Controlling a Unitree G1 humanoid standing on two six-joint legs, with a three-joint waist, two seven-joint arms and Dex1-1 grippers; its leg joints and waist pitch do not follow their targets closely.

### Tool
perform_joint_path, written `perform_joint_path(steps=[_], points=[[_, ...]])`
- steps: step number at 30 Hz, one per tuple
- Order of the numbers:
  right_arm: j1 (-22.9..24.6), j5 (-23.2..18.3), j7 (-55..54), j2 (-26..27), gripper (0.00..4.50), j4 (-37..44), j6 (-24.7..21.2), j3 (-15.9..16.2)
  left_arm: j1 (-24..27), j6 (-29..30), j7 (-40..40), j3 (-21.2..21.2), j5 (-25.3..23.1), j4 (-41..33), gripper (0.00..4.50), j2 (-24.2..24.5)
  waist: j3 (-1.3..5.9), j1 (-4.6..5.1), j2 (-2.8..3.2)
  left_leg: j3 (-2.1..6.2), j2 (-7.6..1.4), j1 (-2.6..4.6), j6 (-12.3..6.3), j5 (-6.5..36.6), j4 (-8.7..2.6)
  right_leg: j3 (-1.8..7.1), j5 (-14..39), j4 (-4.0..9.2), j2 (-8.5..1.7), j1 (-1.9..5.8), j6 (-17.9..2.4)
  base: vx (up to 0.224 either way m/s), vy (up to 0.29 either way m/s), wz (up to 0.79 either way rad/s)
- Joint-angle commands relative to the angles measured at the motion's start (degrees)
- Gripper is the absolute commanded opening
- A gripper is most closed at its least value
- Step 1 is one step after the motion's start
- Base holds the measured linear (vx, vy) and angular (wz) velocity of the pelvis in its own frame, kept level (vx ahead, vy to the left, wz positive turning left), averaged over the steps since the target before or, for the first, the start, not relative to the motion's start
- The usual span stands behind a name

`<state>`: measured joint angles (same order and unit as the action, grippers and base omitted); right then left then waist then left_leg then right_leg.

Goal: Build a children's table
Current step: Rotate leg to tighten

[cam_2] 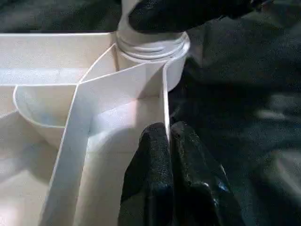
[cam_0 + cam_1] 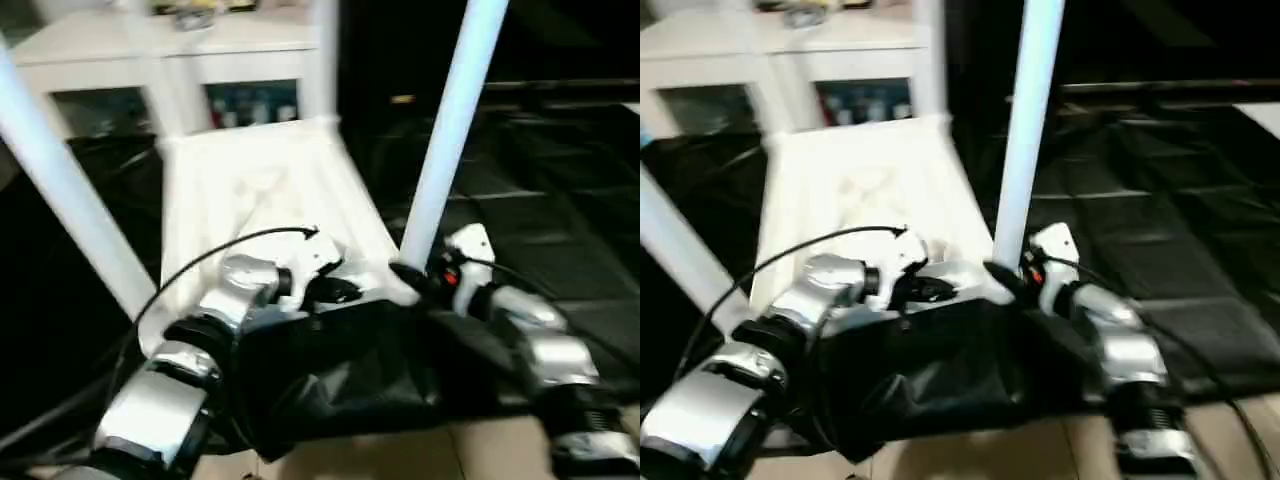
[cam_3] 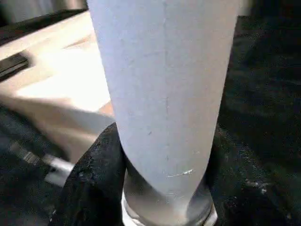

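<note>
Four legs already stand up from the children's table, which lies ribbed side up on the black-covered desk; the right hand clasps a near leg just above its corner socket, while the left hand, fingers pressed together, pinches the rim beside it. Judged risk: a tilted leg may bind or cross-thread, and turning could drag the tabletop if the pinch slips

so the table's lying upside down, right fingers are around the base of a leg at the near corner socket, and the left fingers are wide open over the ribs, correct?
Not quite. The left fingers are shut, pressed together on a thin rib wall of the table; the left wrist view shows it. The rest holds: the table is upside down and the right gripper has its fingers around the base of the leg at the near corner socket.
</note>
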<state>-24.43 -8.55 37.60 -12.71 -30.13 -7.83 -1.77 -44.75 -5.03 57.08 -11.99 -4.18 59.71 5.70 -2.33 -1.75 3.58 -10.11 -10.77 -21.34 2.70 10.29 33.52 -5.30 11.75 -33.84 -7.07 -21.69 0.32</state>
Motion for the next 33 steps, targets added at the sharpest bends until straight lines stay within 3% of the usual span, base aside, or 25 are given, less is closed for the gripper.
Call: perform_joint_path(steps=[1, 4, 5, 10, 11, 14, 17, 21, 22, 25, 28, 29, 30, 33], points=[[-0.3, 2.0, -1.4, 6.1, 2.00, -4.0, -1.8, 6.2, -0.3, -0.8, 1.0, -2.1, 0.4, -2.0, 0.00, -6.3, 2.24, 0.16, -0.39, 1.63, -1.85, 0.31, 1.12, 26.7, -5.46, 1.70, 28.2, 6.01, -2.23, 1.53, -7.5, 0.000, 0.000, 0.00], [-0.8, 1.4, -0.4, 7.6, 2.00, -3.9, -0.8, 6.3, -0.6, -1.0, 0.4, -2.1, 0.2, -1.7, 0.00, -6.7, 2.29, 0.36, -0.40, 1.59, -1.88, 0.67, 0.76, 28.1, -5.47, 1.77, 27.8, 6.18, -2.26, 1.32, -7.8, 0.000, 0.000, 0.00], [-0.8, 1.1, 0.6, 7.7, 2.55, -3.6, -0.8, 6.4, -0.6, -1.2, 0.6, -2.1, 0.1, -1.7, 0.00, -6.7, 2.34, 0.36, -0.37, 1.53, -1.94, 0.74, 0.56, 28.0, -5.53, 1.80, 26.6, 6.16, -2.22, 1.33, -8.2, 0.000, 0.000, 0.00], [0.3, -0.7, 10.5, 3.2, 2.91, 0.0, -2.0, 7.9, -0.8, -2.4, 2.4, -1.9, -0.1, -1.6, 0.00, -4.1, 2.58, -0.10, -0.59, 1.02, -2.06, 0.63, -1.13, 24.5, -5.52, 2.13, 19.1, 5.63, -2.15, 1.71, -10.9, 0.000, 0.000, 0.00], [0.8, -0.8, 14.2, 1.0, 2.91, 1.1, -1.9, 8.4, -0.8, -2.9, 3.2, -1.9, -0.2, -1.4, 0.00, -3.1, 2.76, -0.28, -0.86, 0.87, -2.06, 0.53, -1.81, 22.9, -5.37, 2.15, 17.8, 5.50, -2.18, 1.96, -11.3, 0.000, 0.000, 0.00], [1.6, -1.4, 19.3, -2.1, 2.91, 2.7, -1.8, 8.8, -0.8, -3.7, 5.2, -2.0, -0.1, -1.3, 0.00, -1.7, 2.98, -1.19, -0.85, 0.31, -2.29, 0.60, -3.70, 18.8, -4.92, 2.28, 13.6, 5.09, -2.19, 1.96, -13.0, 0.000, 0.000, 0.00], [2.2, -2.6, 25.6, -6.8, 2.91, 4.1, -2.9, 8.9, -0.8, -4.4, 8.8, -2.3, -0.3, -1.1, 0.00, 0.7, 3.31, -2.00, -1.01, 0.05, -2.36, 0.37, -5.16, 15.1, -4.48, 2.26, 11.8, 4.68, -2.21, 2.20, -13.3, 0.000, 0.000, 0.00], [2.9, -3.2, 32.4, -11.9, 2.91, 5.3, -3.4, 8.9, -0.3, -5.2, 15.7, -2.4, 0.4, -1.5, 0.00, 3.6, 3.65, -2.87, -0.84, -0.10, -2.50, 0.35, -7.14, 10.2, -3.95, 2.11, 4.5, 3.79, -2.10, 2.21, -15.4, 0.000, 0.000, 0.00], [2.7, -3.5, 34.1, -13.2, 2.91, 5.1, -3.9, 8.4, -0.3, -5.3, 18.4, -2.3, 0.9, -1.6, 0.00, 4.4, 3.74, -3.20, -0.38, -0.06, -2.51, 0.34, -7.33, 9.2, -3.89, 2.01, 2.7, 3.59, -2.04, 2.37, -16.0, 0.000, 0.000, 0.00], [2.5, -3.8, 35.2, -14.3, 2.91, 5.0, -4.6, 7.8, -0.2, -5.0, 21.4, -2.0, 1.7, -1.8, 0.00, 5.1, 3.92, -3.58, -0.42, -0.05, -2.60, 0.52, -7.44, 8.5, -3.76, 2.00, 0.1, 3.09, -1.95, 2.28, -17.1, 0.000, 0.000, 0.00], [2.2, -4.6, 36.9, -15.1, 2.91, 5.0, -5.7, 7.7, -0.5, -5.2, 23.0, -1.8, 1.8, -1.5, 0.00, 6.3, 3.92, -3.74, -0.42, -0.13, -2.63, 0.61, -7.41, 8.6, -3.76, 1.96, -0.5, 3.02, -1.98, 2.26, -17.5, 0.000, 0.000, 0.00], [2.1, -4.9, 37.4, -15.2, 2.67, 5.0, -5.9, 7.9, -0.6, -5.4, 23.0, -1.7, 1.7, -1.4, 0.00, 6.6, 3.95, -3.79, -0.42, -0.21, -2.66, 0.68, -7.25, 9.2, -3.76, 1.95, 0.0, 3.04, -2.04, 2.25, -17.5, 0.000, 0.000, 0.00], [2.1, -4.9, 37.5, -15.2, 2.67, 5.0, -5.9, 7.9, -0.6, -5.5, 23.0, -1.7, 1.7, -1.4, 0.00, 6.6, 3.82, -3.91, -0.92, -0.30, -2.68, 0.62, -7.17, 9.8, -3.85, 1.96, 1.5, 3.09, -2.15, 2.29, -17.3, 0.000, 0.000, 0.00], [1.9, -5.7, 38.8, -14.5, 2.54, 5.1, -6.5, 8.5, -0.2, -5.5, 23.8, -1.4, 2.1, -1.5, 0.00, 7.1, 3.72, -4.07, -0.84, -0.35, -2.76, 0.62, -6.45, 10.6, -3.98, 2.03, 4.4, 3.37, -2.32, 2.23, -16.4, 0.000, 0.000, 0.00]])
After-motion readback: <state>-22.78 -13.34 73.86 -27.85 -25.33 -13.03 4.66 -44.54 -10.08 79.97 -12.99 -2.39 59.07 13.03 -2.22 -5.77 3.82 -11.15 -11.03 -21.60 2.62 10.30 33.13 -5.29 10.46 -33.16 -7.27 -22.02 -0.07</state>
